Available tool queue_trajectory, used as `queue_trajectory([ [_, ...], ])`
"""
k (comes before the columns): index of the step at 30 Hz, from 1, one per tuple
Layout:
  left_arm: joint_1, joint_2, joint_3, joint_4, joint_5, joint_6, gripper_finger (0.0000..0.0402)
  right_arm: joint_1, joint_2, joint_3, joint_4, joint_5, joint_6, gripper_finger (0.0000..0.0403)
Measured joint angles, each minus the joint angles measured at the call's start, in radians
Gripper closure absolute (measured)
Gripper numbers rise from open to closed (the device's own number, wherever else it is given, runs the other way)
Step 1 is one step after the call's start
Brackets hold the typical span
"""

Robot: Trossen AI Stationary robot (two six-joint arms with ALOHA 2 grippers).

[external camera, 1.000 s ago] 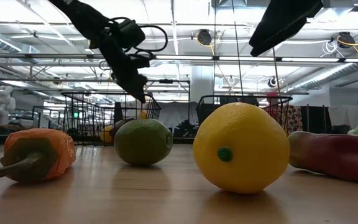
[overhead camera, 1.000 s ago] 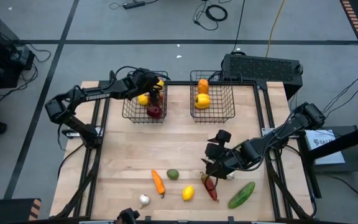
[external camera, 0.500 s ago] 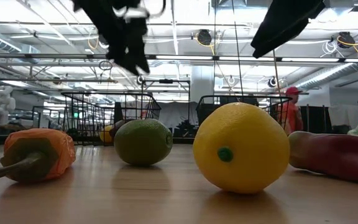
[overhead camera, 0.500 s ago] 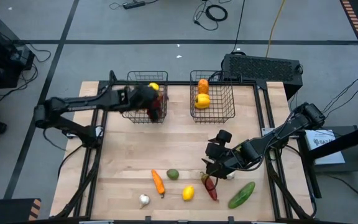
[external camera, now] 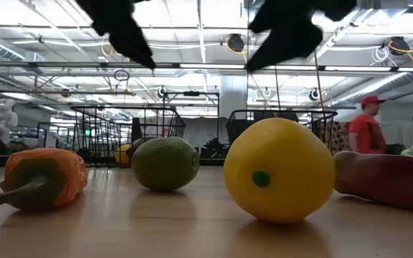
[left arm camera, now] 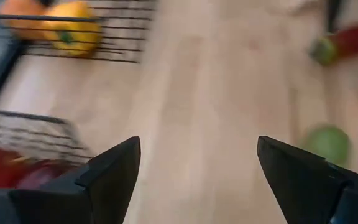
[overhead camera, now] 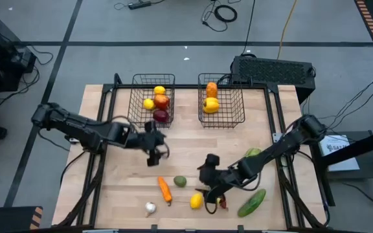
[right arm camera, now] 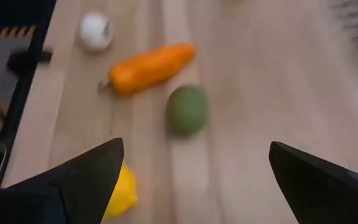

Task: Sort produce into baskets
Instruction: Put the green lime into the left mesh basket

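Two dark wire baskets stand at the far side. The left basket [overhead camera: 135, 111] holds lemons and red apples [overhead camera: 161, 101]; the right basket [overhead camera: 237, 111] holds an orange piece and a yellow pepper [overhead camera: 210, 103]. On the near table lie a long orange pepper, a lime [overhead camera: 180, 181], a lemon [overhead camera: 195, 201], a garlic [overhead camera: 149, 208], a red chilli [overhead camera: 221, 202] and a cucumber [overhead camera: 251, 202]. My left gripper [overhead camera: 157, 154] is open and empty over mid-table, near of the left basket. My right gripper [overhead camera: 206, 189] is open and empty above the lemon and chilli.
Another green piece [overhead camera: 252, 153] lies by the right arm near the table's right edge. Bare wood lies between the baskets and the near row of produce. A person in a red shirt [external camera: 368, 130] stands in the room behind the table.
My left gripper has left the left basket and gone toward the near edge, over mid-table. My right gripper has gone toward the table's left and a little nearer, over the lemon. The produce on the table has not moved.
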Motion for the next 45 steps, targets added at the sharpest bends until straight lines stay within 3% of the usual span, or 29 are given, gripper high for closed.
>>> queue_trajectory([
  [4, -0.103, 0.003, -0.073, 0.101, 0.002, 0.011, 0.0073, -0.022, 0.05, -0.001, -0.004, -0.098, -0.001, 0.001],
  [10, -0.203, 0.063, -0.155, 0.44, 0.002, 0.07, 0.0073, -0.035, 0.026, -0.001, -0.01, -0.133, -0.001, 0.001],
  [18, -0.225, 0.237, -0.163, 0.553, 0.023, 0.194, 0.0073, 0.025, -0.027, 0.0, -0.055, -0.133, 0.031, 0.001],
  [25, -0.223, 0.383, -0.162, 0.717, 0.143, 0.222, 0.0073, 0.053, -0.029, 0.0, -0.148, -0.129, 0.114, 0.001],
  [45, -0.179, 0.53, -0.162, 0.759, 0.211, 0.196, 0.0079, 0.044, -0.032, 0.0, -0.165, -0.128, 0.124, 0.001],
])
